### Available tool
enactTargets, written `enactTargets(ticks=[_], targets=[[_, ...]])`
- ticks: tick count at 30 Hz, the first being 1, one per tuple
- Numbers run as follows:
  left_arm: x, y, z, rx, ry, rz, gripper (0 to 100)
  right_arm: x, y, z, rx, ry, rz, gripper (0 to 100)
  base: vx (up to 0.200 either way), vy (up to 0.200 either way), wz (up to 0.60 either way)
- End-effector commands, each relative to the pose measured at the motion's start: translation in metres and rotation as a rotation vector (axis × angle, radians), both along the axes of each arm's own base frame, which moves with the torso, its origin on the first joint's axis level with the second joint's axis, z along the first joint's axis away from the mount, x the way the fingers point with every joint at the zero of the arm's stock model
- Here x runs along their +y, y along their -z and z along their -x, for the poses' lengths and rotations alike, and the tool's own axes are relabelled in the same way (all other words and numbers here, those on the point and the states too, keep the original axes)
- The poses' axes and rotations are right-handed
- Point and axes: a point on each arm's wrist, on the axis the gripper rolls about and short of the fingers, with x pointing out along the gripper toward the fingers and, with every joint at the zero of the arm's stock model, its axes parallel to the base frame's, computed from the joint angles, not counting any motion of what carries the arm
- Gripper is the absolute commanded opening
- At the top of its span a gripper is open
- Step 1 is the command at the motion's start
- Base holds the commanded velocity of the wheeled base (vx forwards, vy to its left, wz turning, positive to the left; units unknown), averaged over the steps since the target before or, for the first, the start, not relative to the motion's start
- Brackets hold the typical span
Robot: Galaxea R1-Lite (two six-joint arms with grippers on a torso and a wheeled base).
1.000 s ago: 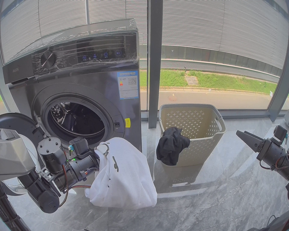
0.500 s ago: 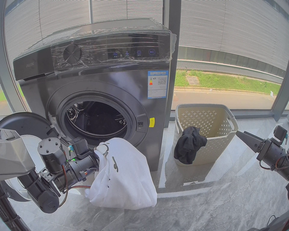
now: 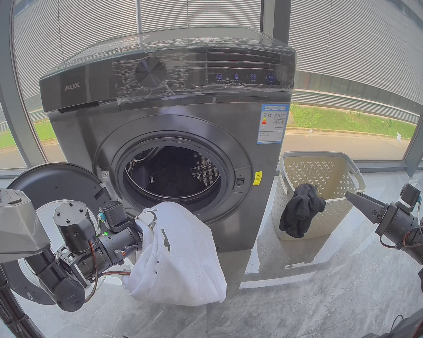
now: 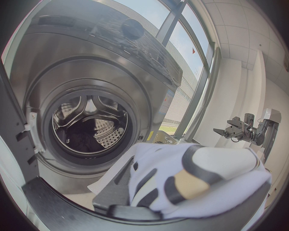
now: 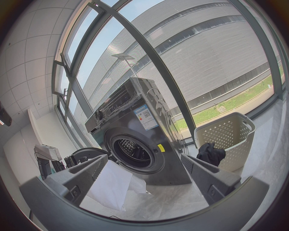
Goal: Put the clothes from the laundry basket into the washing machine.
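My left gripper [image 3: 142,221] is shut on a white garment [image 3: 178,257] with dark markings, which hangs low in front of the washing machine [image 3: 176,110], just below its open drum [image 3: 172,174]. In the left wrist view the white garment [image 4: 210,168] drapes over the fingers, and dark clothes [image 4: 79,138] lie inside the drum. A beige laundry basket [image 3: 324,160] stands right of the machine with a black garment [image 3: 302,211] draped over its front rim. My right gripper [image 3: 352,196] hangs open and holds nothing, right of the basket; its fingers [image 5: 210,177] stand wide apart.
The machine's round door [image 3: 53,182] is swung open to the left, behind my left arm. Tall windows and a grey pillar [image 3: 282,15] stand behind the machine and basket. Glossy grey floor [image 3: 308,290] lies free in front of the basket.
The whole head view has shifted: machine and basket now sit farther right in the picture, so the camera moved. Both arms hold the same pose, the left still gripping the white garment.
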Motion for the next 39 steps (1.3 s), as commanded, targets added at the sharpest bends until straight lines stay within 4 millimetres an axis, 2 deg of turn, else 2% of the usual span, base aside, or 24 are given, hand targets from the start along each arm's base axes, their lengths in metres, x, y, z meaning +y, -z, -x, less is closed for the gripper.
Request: enactTargets(ticks=[1, 4, 12, 19, 24, 30, 39], targets=[[0.001, 0.003, 0.002, 0.011, 0.003, -0.001, 0, 0.0, 0.0, 0.0, 0.001, -0.001, 0.0, 100, 0.0, 0.2, 0.0], [0.001, 0.002, 0.001, 0.013, 0.002, 0.006, 0, 0.0, 0.0, 0.0, 0.001, -0.001, 0.0, 100, 0.0, 0.2, 0.0], [-0.002, -0.009, -0.009, -0.032, -0.029, 0.04, 0, 0.0, 0.0, 0.0, 0.002, -0.001, 0.0, 100, 0.0, 0.0, 0.0], [-0.011, -0.01, -0.006, -0.024, -0.005, 0.058, 0, 0.0, 0.0, 0.0, 0.003, -0.001, -0.001, 100, 0.0, 0.0, 0.0], [-0.019, -0.009, -0.002, -0.019, 0.029, 0.056, 0, 0.0, 0.001, -0.001, 0.005, -0.001, -0.001, 100, 0.0, 0.0, 0.0], [-0.02, -0.007, -0.003, -0.012, 0.033, 0.053, 0, 0.0, 0.001, -0.001, 0.005, -0.002, -0.001, 100, 0.0, 0.0, 0.0], [-0.027, 0.0, -0.015, -0.02, 0.078, 0.048, 0, 0.0, 0.001, -0.001, 0.005, -0.002, -0.001, 100, 0.044, -0.067, 0.0]])
